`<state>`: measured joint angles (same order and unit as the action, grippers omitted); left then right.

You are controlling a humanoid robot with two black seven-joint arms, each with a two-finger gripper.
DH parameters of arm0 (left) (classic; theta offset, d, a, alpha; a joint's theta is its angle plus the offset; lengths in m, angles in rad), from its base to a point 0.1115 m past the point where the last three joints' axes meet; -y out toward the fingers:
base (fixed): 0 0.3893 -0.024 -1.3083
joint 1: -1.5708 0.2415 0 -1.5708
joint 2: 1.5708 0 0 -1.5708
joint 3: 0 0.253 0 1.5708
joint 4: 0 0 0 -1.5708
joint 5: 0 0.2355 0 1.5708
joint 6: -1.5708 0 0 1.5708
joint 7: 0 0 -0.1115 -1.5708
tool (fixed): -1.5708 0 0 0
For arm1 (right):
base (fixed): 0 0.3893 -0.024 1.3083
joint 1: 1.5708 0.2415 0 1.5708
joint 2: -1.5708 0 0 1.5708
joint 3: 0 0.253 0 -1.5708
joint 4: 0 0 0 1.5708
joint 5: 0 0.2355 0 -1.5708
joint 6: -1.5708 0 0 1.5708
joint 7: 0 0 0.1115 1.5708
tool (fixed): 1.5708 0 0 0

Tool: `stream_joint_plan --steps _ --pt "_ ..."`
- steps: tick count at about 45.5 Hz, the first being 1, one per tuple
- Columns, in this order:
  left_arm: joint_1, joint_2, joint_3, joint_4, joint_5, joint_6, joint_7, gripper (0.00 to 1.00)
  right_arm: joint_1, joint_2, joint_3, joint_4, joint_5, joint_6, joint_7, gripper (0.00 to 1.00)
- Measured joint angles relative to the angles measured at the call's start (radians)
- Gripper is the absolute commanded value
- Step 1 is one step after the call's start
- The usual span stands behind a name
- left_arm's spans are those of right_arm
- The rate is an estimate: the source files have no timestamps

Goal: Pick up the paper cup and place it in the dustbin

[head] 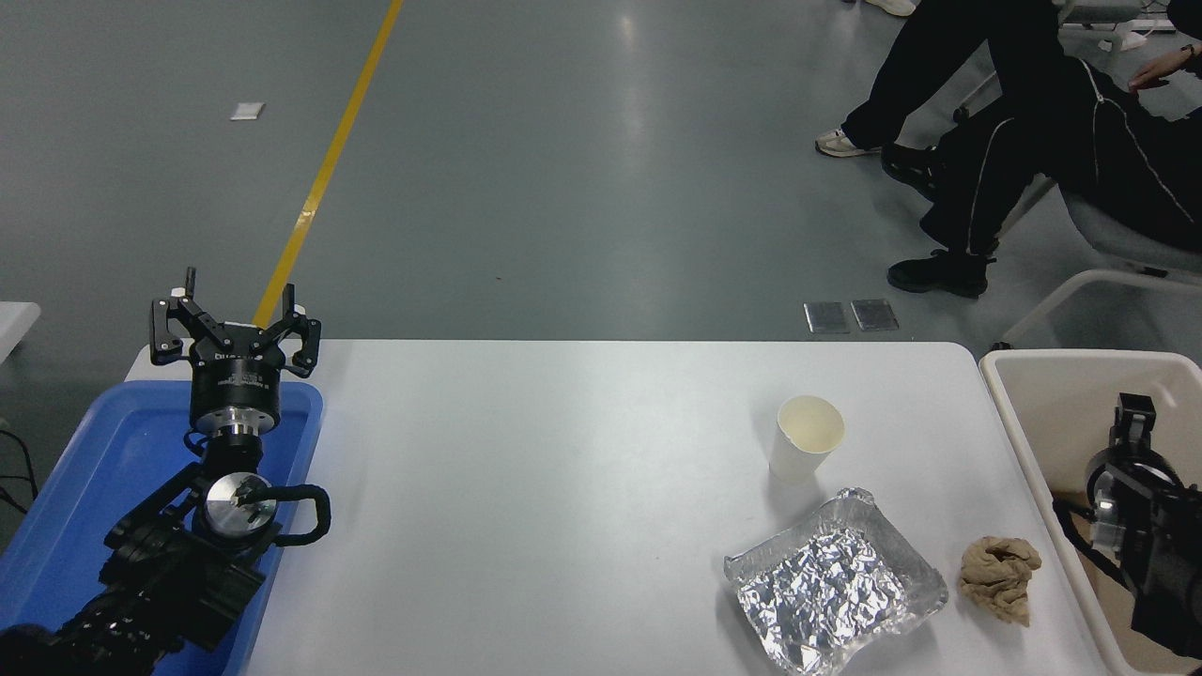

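The paper cup stands upright on the white table, right of centre, with its cream inside showing. The dustbin is the big cream bin off the table's right end. My right gripper sits over the bin's inside at the picture's right edge, well to the right of the cup and apart from it; it is seen from behind. My left gripper is parked open above the far end of the blue tray, holding nothing.
A crumpled foil tray lies just in front of the cup. A brown crumpled wad rests between the foil tray and the bin. People in dark trousers are beyond the table at the top right.
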<state>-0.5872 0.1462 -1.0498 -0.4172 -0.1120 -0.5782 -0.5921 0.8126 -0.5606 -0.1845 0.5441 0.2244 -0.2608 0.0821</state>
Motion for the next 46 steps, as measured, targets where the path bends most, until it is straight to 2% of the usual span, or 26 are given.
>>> stream_joint_plan --steps 9,18,33,46 --pt "-0.002 0.0 0.0 0.0 0.0 0.0 0.0 0.99 0.212 -0.157 -0.198 0.302 -0.169 0.012 0.004 1.0" --pt "-0.002 0.0 0.0 0.0 0.0 -0.001 0.001 0.99 0.496 -0.261 -0.435 0.552 -0.365 0.114 0.019 1.0" --pt "-0.002 -0.001 0.0 0.0 0.0 -0.001 0.001 0.99 1.109 -0.3 -0.911 0.987 -0.629 0.37 0.066 1.0" --pt "-0.002 0.001 0.0 0.0 0.0 -0.001 0.0 0.99 1.592 -0.26 -1.103 1.147 -0.667 0.763 0.087 1.0"
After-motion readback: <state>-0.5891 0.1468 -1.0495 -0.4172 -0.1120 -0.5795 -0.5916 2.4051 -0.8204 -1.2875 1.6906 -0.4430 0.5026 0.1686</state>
